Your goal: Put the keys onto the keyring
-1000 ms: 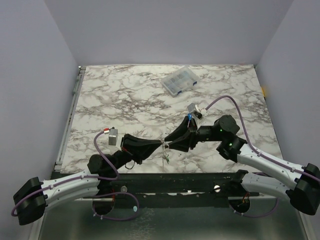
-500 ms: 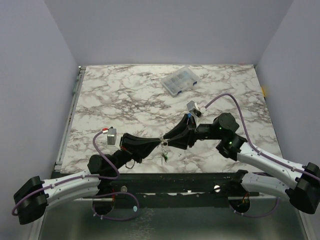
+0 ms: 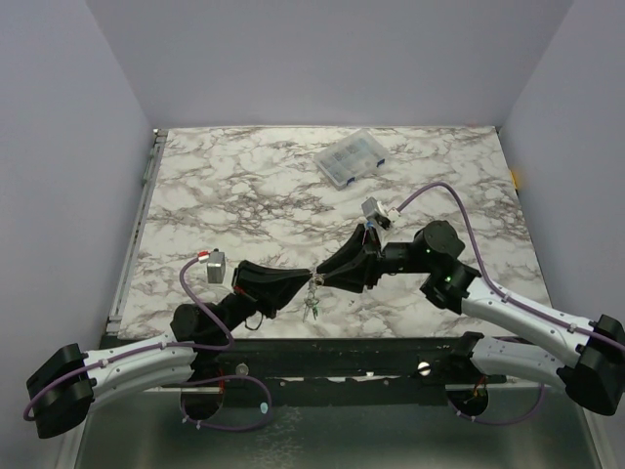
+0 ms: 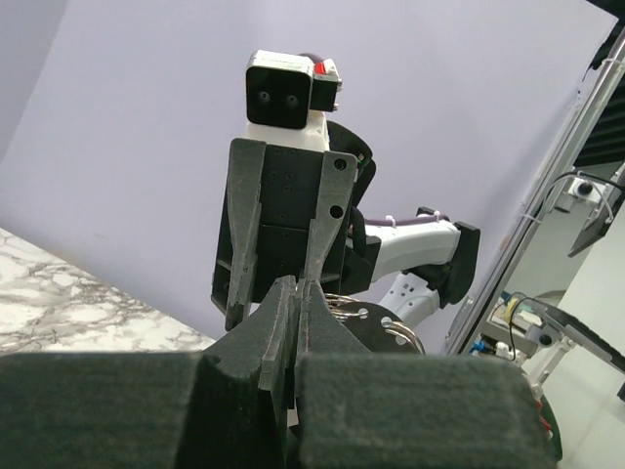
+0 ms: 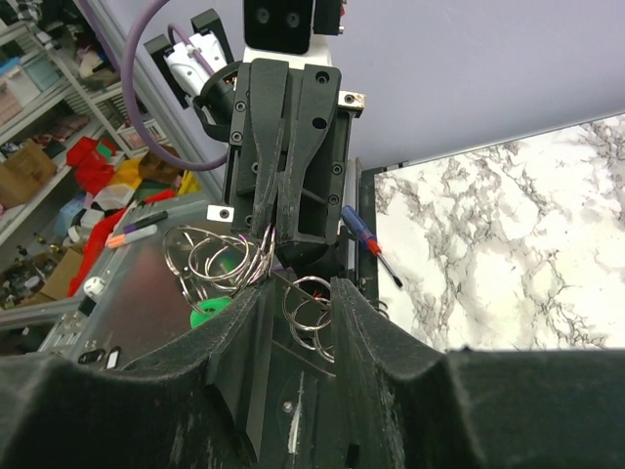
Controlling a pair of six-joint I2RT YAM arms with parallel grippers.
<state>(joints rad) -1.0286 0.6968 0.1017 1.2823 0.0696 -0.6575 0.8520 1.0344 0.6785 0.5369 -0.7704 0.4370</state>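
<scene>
My left end effector is fully closed on the thin silvery metal keyring, held just inside the near edge of the grey-veined marble surface, with a small green-headed metal key hanging below. My right end effector meets it tip to tip, fingers partly apart around ring loops; I cannot tell if they grip. Open marble extends beyond to the clear plastic compartment box.

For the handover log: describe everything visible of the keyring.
The keyring looks like a bunch of thin, shiny, silvery wire loops that overlap one another, apparently metal. It is held up in the air, pinched at the tip of the shut left gripper. A green key head dangles beneath it. Its lower loops lie between the parted fingers of the right gripper; whether those fingers touch it cannot be told.
</scene>
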